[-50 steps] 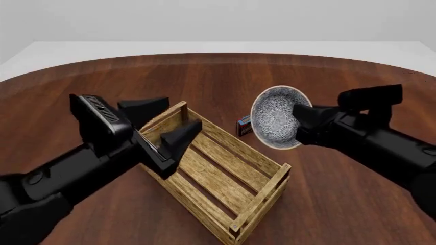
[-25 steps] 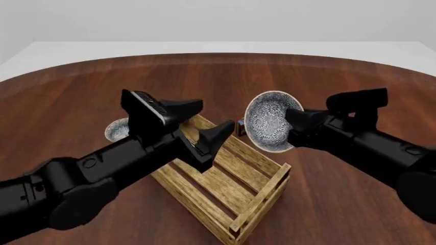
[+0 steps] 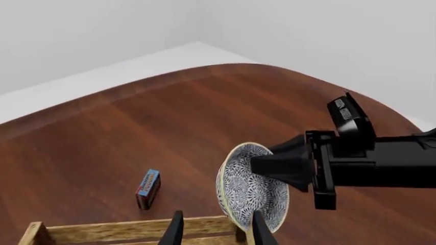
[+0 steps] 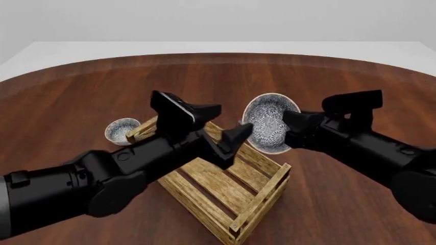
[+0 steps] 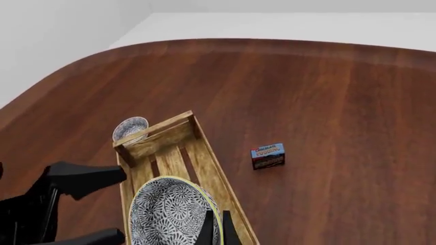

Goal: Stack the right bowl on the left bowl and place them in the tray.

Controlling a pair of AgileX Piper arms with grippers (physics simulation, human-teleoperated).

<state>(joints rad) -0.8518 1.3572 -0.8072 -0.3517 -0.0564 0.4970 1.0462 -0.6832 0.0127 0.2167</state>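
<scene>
The right bowl [image 4: 267, 122], blue-patterned with a pale rim, hangs tilted on edge over the right end of the tray [image 4: 262, 196]. My right gripper [image 4: 289, 124] is shut on its rim; the right wrist view shows the bowl [image 5: 170, 214] pinched between the fingertips [image 5: 206, 227]. The left bowl [image 4: 122, 130] sits on the table just left of the tray's far corner, also seen as left bowl [image 5: 130, 127]. My left gripper [image 4: 223, 125] is open above the tray, close beside the held bowl [image 3: 252, 189], holding nothing. Its fingers [image 3: 175, 230] flank the tray's plank [image 3: 129, 229].
A small dark box [image 3: 148, 189] with a blue label lies on the table beyond the tray, also seen as the box [image 5: 268, 155]. The round wooden table [image 4: 327, 76] stretches out behind and to both sides.
My left arm has swung forward and right over the tray toward the held bowl, uncovering the left bowl. The right gripper has carried its bowl slightly left.
</scene>
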